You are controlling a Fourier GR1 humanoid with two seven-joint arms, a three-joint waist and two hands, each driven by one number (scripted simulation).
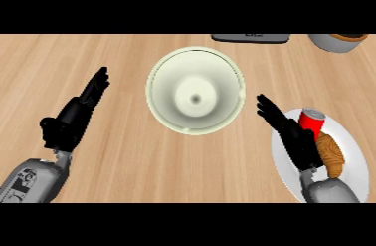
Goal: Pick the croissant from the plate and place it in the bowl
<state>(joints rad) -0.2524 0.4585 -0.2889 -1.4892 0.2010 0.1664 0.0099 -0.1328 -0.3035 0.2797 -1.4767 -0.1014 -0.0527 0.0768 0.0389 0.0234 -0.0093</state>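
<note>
The croissant (332,158) lies on the plate (355,146) at the near right, just beside a red can (313,121) that stands at the plate's far side. The right hand (288,131) stretches over the plate's left rim, its fingers straight and released, holding nothing; its palm lies just left of the croissant, and I cannot tell whether they touch. The bowl (195,89) sits at the centre, left of the plate and farther off, with nothing in it. The left hand (77,110) rests open at the left, well apart from the bowl.

The step in hand looks like the reach for the croissant, with no grasp made yet. The next move calls for shifting the right hand rightward over the croissant and curling the fingers round it without knocking the can, then lifting it and carrying it left to the bowl.
</note>
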